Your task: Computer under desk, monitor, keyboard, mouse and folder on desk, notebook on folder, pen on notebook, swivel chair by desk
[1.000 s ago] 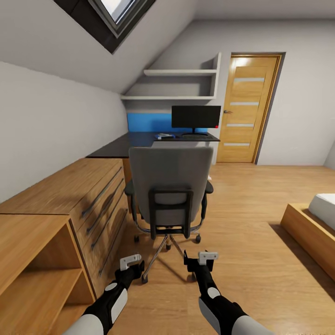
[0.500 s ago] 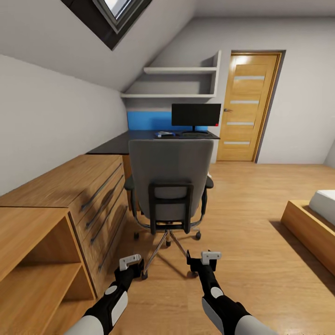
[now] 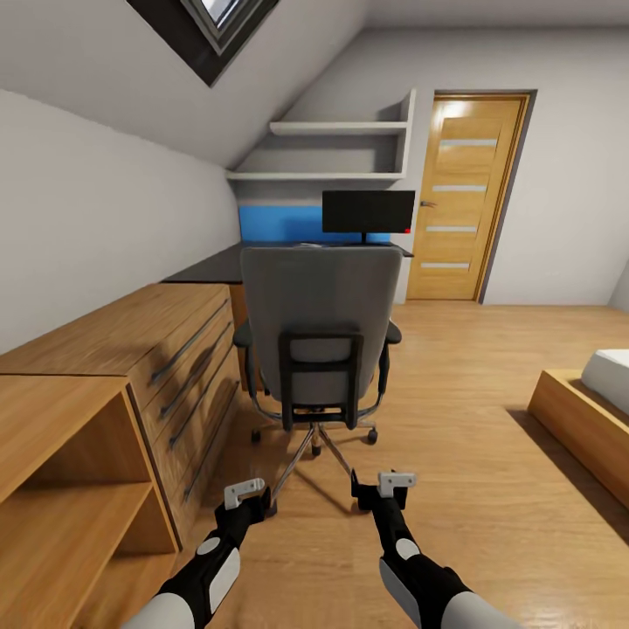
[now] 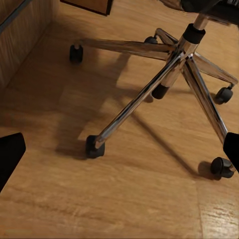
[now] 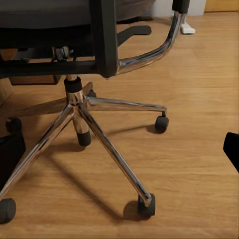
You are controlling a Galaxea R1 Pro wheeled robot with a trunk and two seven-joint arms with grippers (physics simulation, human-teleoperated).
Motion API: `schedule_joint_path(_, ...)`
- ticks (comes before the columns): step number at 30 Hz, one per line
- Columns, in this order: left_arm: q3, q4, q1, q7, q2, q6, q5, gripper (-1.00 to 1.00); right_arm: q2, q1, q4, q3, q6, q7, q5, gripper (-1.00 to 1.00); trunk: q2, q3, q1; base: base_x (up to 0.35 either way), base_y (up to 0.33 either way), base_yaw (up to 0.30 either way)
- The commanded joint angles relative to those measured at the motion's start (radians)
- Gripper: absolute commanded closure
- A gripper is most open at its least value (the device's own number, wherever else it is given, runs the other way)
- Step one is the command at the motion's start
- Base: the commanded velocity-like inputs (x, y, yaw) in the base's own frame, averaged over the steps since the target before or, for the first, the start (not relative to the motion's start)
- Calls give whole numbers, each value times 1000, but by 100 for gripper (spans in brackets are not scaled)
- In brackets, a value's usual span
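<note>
Both grippers, left (image 3: 245, 494) and right (image 3: 378, 486), hang open and empty behind the swivel chair (image 3: 319, 336).

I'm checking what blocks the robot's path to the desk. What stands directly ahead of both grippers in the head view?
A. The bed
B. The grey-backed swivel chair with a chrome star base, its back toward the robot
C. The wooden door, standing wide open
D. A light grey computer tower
B: the grey-backed swivel chair stands between the grippers and the black-topped desk, its back panel facing the camera and its chrome star base on the wood floor.
</note>
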Motion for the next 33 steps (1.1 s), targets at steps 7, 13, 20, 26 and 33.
schedule_joint_path(7,3,1,-1,-1,0,-4,0,-100,-5,-1,0,11,-7,-6,-4,-100,-23,-26,13,0,0,0)
schedule_joint_path(13,3,1,-1,-2,0,-4,0,-100,-6,-2,0,10,-7,-7,-4,-100,-24,-49,16,0,0,0)
schedule_joint_path(20,3,1,-1,-2,0,-4,1,-100,-6,-1,0,11,-8,-8,-3,-100,-26,-76,19,0,0,0)
schedule_joint_path(26,3,1,-1,-4,0,-5,1,-100,-6,-1,0,11,-9,-8,-3,-100,-26,-72,19,0,0,-14)
schedule_joint_path(33,3,1,-1,-5,2,-5,1,-100,-6,-1,0,11,-9,-38,-3,-100,-26,-63,19,0,0,-58)
